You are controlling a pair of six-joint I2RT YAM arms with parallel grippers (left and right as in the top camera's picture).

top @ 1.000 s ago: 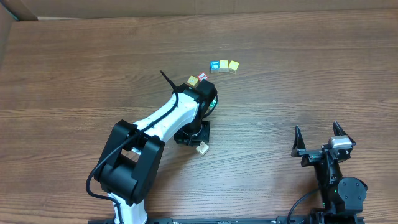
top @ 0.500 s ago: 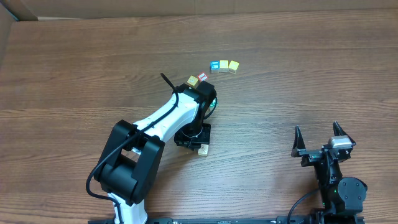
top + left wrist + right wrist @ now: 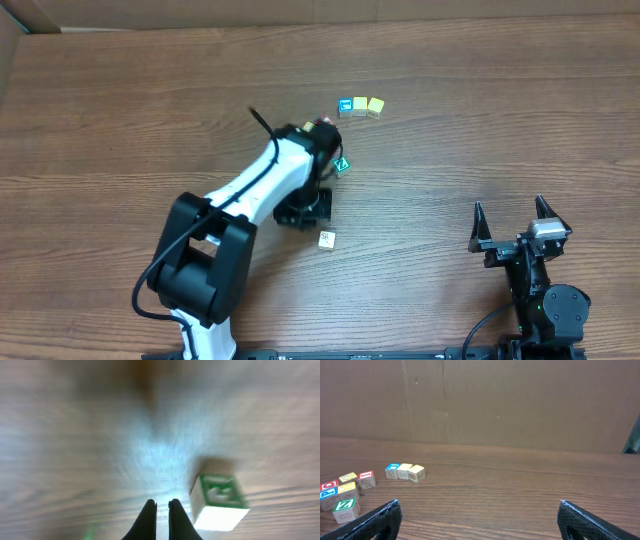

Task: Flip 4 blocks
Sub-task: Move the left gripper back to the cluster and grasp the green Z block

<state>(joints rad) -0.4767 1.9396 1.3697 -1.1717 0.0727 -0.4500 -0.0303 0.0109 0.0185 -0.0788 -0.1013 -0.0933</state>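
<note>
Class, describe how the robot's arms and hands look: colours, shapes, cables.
The left arm has a white link, black joints and a black cable. The left hand has slim black fingers. The right hand is black, with pointed fingers.

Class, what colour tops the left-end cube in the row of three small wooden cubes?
Blue; that wooden cube shows best in right wrist view.
</note>
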